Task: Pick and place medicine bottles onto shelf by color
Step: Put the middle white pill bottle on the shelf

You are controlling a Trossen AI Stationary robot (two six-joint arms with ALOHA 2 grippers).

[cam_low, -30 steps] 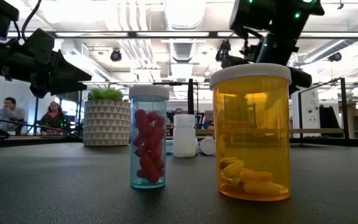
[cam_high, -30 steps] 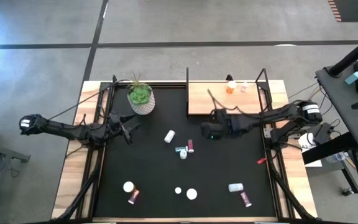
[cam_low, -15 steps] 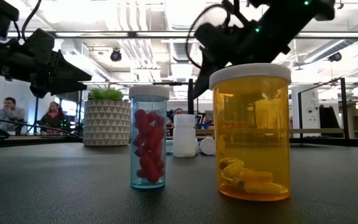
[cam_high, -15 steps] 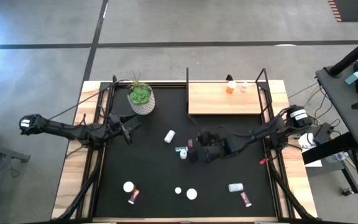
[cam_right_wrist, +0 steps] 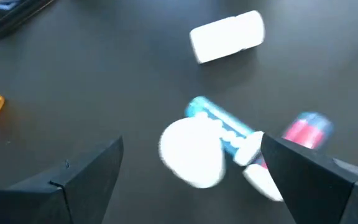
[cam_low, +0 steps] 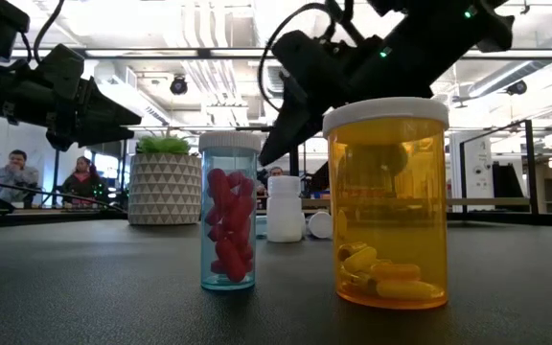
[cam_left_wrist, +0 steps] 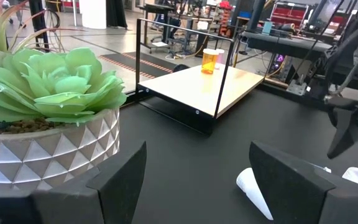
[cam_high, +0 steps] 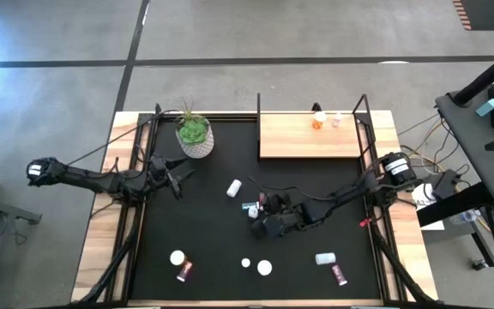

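With its fingers spread, the right hand [cam_high: 260, 225] hovers over a small cluster of bottles [cam_high: 256, 206] mid-counter; light, hard and slick, they likely want a squeeze across the body.

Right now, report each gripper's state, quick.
Left gripper: open, holding nothing, beside the plant pot.
Right gripper: open, holding nothing, above the bottle cluster mid-mat.

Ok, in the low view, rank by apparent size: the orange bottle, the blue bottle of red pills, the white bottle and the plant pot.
1. orange bottle, nearest the camera
2. blue bottle
3. plant pot
4. white bottle
The pot sits farther back, so its rank is unsure.
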